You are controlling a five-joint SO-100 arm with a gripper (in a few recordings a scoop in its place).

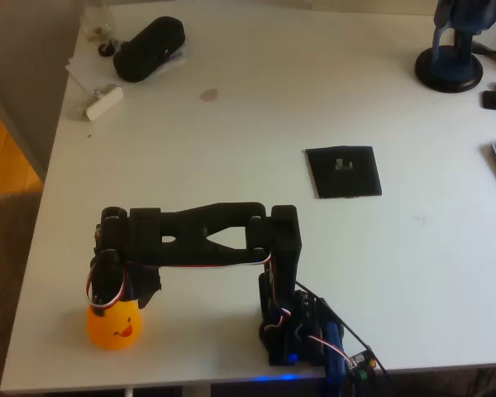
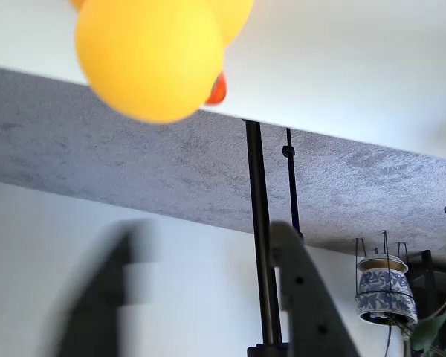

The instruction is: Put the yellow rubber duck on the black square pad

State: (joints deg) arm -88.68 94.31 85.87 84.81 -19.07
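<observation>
From overhead we see the white table (image 1: 231, 165) with the black arm (image 1: 207, 236) stretched leftward from its base near the front edge. The black square pad (image 1: 343, 171) lies flat right of centre, well apart from the arm's working end, with a small grey mark near its far edge. A black oblong case (image 1: 149, 48) sits at the far left corner, a small white block (image 1: 103, 102) near it, and a dark blue round-based stand (image 1: 450, 58) at the far right.

The yellow rubber duck (image 1: 114, 322) stands at the front left corner of the table, beak facing the front edge. The gripper (image 1: 116, 285) is directly behind and above it, overlapping the duck's top in this view.

The wrist view gives what the overhead cannot: the duck (image 2: 152, 56) fills the upper left, its orange-red beak showing at the right, with grey carpet (image 2: 171, 171) and a blue-and-white pot (image 2: 386, 294) beyond the table edge. Two fingers (image 2: 305, 297) rise from the bottom edge, one blurred, set well apart with open space between them. The duck sits beyond their tips, and we see nothing clamped between them; whether a finger touches the duck we cannot tell.
</observation>
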